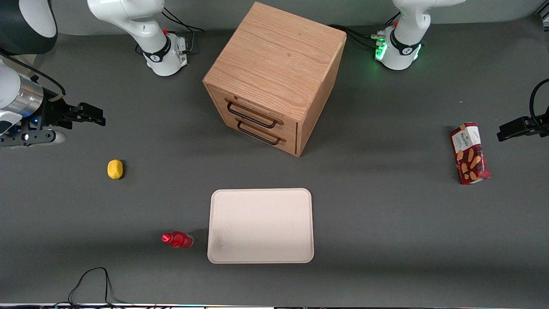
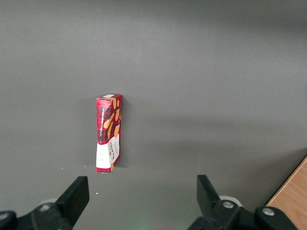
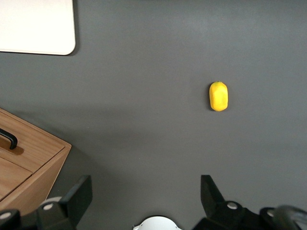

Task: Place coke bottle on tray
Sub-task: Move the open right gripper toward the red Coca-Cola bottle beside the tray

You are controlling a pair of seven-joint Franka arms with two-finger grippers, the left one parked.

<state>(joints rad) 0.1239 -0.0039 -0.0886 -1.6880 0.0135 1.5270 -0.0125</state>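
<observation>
The coke bottle (image 1: 177,239) is small and red with a red cap. It lies on its side on the grey table, close beside the tray's near corner. The tray (image 1: 260,225) is a large flat cream-white rectangle, with nothing on it; one corner of it shows in the right wrist view (image 3: 36,26). My right gripper (image 1: 92,115) is open and empty, raised at the working arm's end of the table, farther from the front camera than the lemon and the bottle. In the right wrist view its fingers (image 3: 79,194) stand wide apart over bare table. The bottle is out of that view.
A yellow lemon (image 1: 115,168) lies on the table between the gripper and the bottle; it also shows in the right wrist view (image 3: 218,96). A wooden drawer cabinet (image 1: 274,77) stands mid-table. A red biscuit box (image 1: 469,152) lies toward the parked arm's end. A black cable (image 1: 92,283) loops at the near edge.
</observation>
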